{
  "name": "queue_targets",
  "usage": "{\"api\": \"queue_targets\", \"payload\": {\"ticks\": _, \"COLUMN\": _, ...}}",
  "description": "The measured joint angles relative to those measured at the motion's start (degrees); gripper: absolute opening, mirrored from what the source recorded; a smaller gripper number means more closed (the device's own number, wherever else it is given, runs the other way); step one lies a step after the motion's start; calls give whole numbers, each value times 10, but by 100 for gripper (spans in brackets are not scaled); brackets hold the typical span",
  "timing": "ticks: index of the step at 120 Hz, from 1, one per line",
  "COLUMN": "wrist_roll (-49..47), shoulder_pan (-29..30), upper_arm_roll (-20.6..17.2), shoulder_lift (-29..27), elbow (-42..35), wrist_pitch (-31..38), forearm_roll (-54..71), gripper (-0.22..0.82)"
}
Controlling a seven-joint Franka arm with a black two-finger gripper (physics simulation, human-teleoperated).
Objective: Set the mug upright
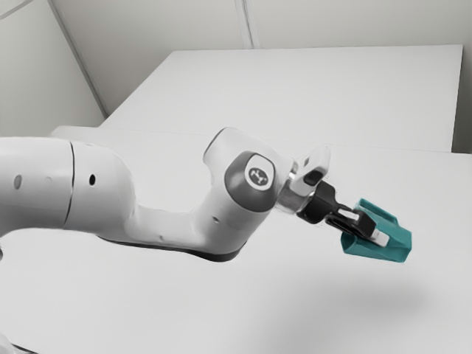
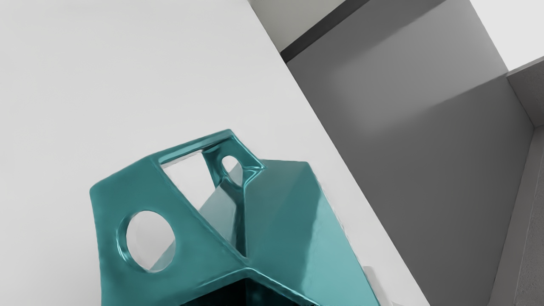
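Observation:
In the exterior view my gripper (image 1: 376,232) is shut on the teal, angular mug (image 1: 397,248), holding it above the table with a soft shadow beneath. The mug is tilted: its open end faces back toward my hand, and its other end points to the exterior view's right and slightly down. Its handle runs along the upper side. From the wrist camera, the mug (image 2: 280,221) shows its pierced handle and part of a dark opening. A pale fingertip (image 2: 374,282) lies along the mug's outer wall; the other finger's contact is hidden.
The white table (image 1: 184,295) extends below the arm and mug. Behind it stands another white surface (image 1: 317,88), with pale walls beyond. The wrist view shows the table's straight edge beside a grey floor (image 2: 382,140).

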Motion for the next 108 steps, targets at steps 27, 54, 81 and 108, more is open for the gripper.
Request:
{"api": "queue_targets", "payload": {"ticks": 27, "wrist_roll": -96, "shoulder_pan": 81, "upper_arm_roll": 9, "shoulder_lift": -92, "elbow": -31, "wrist_pitch": -54, "forearm_roll": 357, "gripper": -18}}
{"api": "queue_targets", "payload": {"ticks": 54, "wrist_roll": -199, "shoulder_pan": 114, "upper_arm_roll": 31, "shoulder_lift": -140, "elbow": -31, "wrist_pitch": -201, "forearm_roll": 576, "gripper": -18}}
{"api": "queue_targets", "payload": {"ticks": 81, "wrist_roll": -265, "shoulder_pan": 171, "upper_arm_roll": 61, "shoulder_lift": -146, "elbow": -33, "wrist_pitch": -308, "forearm_roll": 684, "gripper": -18}}
{"api": "queue_targets", "payload": {"ticks": 108, "wrist_roll": -288, "shoulder_pan": 239, "upper_arm_roll": 61, "shoulder_lift": -113, "elbow": -33, "wrist_pitch": -313, "forearm_roll": 721, "gripper": -18}}
